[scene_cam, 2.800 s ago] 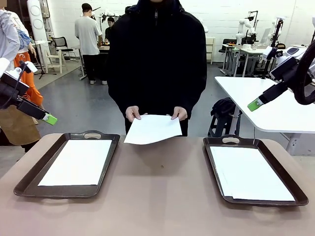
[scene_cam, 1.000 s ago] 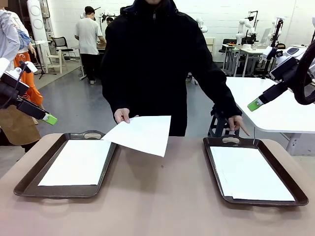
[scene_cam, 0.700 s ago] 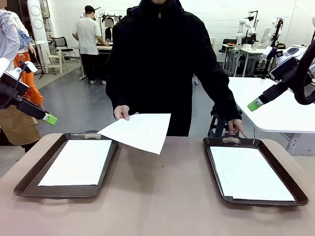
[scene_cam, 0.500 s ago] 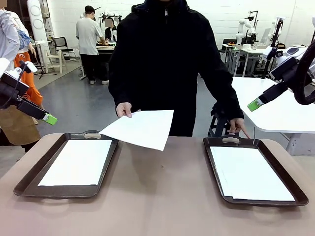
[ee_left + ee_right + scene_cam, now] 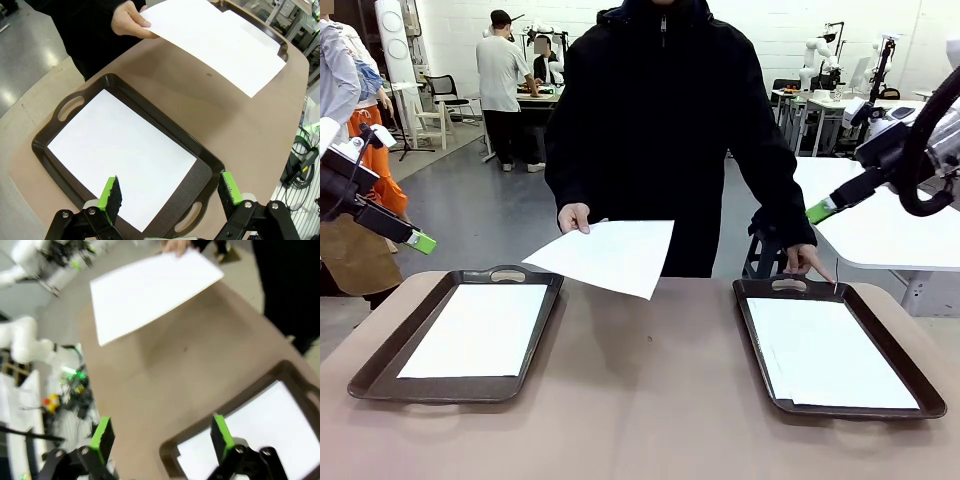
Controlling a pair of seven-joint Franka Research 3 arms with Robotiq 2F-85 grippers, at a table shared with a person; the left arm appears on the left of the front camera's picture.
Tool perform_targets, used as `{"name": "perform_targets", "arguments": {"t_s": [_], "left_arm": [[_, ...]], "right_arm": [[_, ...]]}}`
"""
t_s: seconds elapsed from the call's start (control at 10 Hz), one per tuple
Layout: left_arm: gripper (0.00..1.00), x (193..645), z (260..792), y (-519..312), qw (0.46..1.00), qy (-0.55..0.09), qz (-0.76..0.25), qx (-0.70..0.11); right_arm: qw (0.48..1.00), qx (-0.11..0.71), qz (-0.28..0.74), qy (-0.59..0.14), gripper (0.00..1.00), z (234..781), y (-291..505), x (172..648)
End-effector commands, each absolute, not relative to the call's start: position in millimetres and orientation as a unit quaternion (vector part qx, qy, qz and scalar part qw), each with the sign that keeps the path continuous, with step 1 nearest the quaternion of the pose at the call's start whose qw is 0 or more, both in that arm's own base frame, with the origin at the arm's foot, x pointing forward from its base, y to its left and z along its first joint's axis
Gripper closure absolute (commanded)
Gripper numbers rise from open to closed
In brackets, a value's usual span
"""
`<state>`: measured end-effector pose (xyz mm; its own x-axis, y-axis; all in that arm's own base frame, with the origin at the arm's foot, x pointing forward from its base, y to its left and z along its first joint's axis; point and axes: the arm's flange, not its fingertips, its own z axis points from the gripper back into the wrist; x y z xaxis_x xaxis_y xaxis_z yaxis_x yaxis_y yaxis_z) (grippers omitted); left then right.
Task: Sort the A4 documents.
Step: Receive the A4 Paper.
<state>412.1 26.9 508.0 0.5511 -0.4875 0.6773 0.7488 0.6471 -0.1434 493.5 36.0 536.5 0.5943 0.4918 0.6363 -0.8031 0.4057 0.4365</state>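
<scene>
Left gripper (image 5: 167,192), black with green pads: jaws spread wide and empty, held above the near end of the left dark grey-brown rectangular handled tray (image 5: 53,131); in the front view the same gripper (image 5: 420,241) hangs off the table's left edge, well above the tray (image 5: 380,365). A plain white A4 sheet (image 5: 120,156) lies flat inside this tray, its edges parallel to the rim.

Right gripper (image 5: 159,436): jaws likewise wide apart, grasping nothing, poised over the corner of the right dark handled tray (image 5: 235,400), which also carries a flat white sheet (image 5: 260,435). In the front view this gripper (image 5: 817,211) is raised at the picture's right, above the far end of the right tray (image 5: 752,330) and its sheet (image 5: 825,352).

Brown matte tabletop (image 5: 640,400): bare between the two trays.

Person in a black jacket (image 5: 670,120), at the far side: one hand (image 5: 574,217) pinches the corner of a third white A4 sheet (image 5: 605,256), held tilted in the air above the table's far edge, between the trays and nearer the left one. The other hand (image 5: 807,262) rests with fingers at the far handle of the right tray.
</scene>
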Motion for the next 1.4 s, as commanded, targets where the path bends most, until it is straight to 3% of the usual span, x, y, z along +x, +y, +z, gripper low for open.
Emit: {"name": "perform_targets", "arguments": {"t_s": [0.0, 0.5, 1.3], "left_arm": [[0.00, 411.0, 507.1, 27.4, 0.854, -0.304, -0.367, -0.207], [0.00, 411.0, 507.1, 27.4, 0.854, -0.304, -0.367, -0.207], [0.00, 411.0, 507.1, 27.4, 0.854, -0.304, -0.367, -0.207]], "right_arm": [[0.816, 0.430, 0.317, -0.219, 0.00, 524.8, 49.9, 496.3], [0.829, 0.498, 0.174, -0.185, 0.00, 482.9, 85.1, 483.1], [0.784, 0.602, 0.007, -0.149, 0.00, 388.2, 155.4, 512.0]]}}
